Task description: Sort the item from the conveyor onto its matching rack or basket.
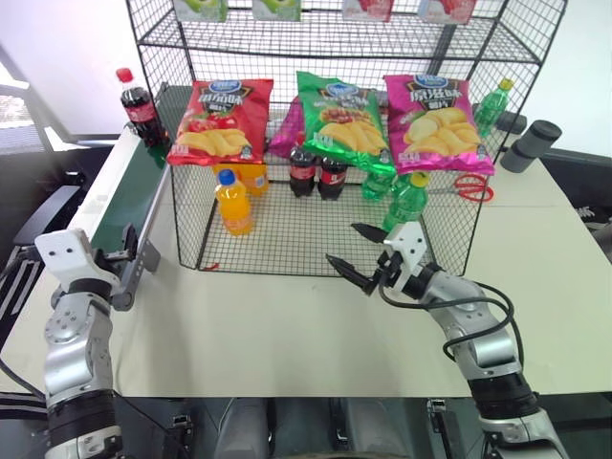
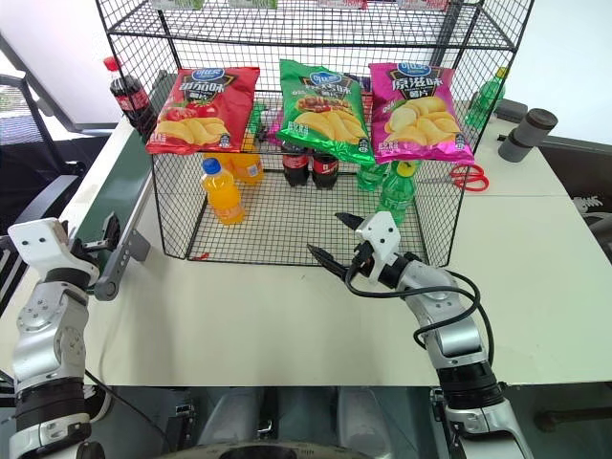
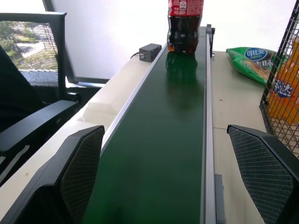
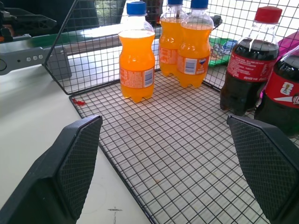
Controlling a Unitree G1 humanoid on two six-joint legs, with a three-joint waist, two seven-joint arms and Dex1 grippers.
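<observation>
Left eye view: small cola bottle with red cap upright at upper left on the long dark green conveyor belt, well beyond left gripper at lower left, fingers spread wide, empty. Right gripper at centre, equally wide, before black wire-mesh rack.

Pale desk, loaded

The rack stands ahead of the right fingers; red scissors beyond them; the conveyor runs ahead of the left fingers.
</observation>
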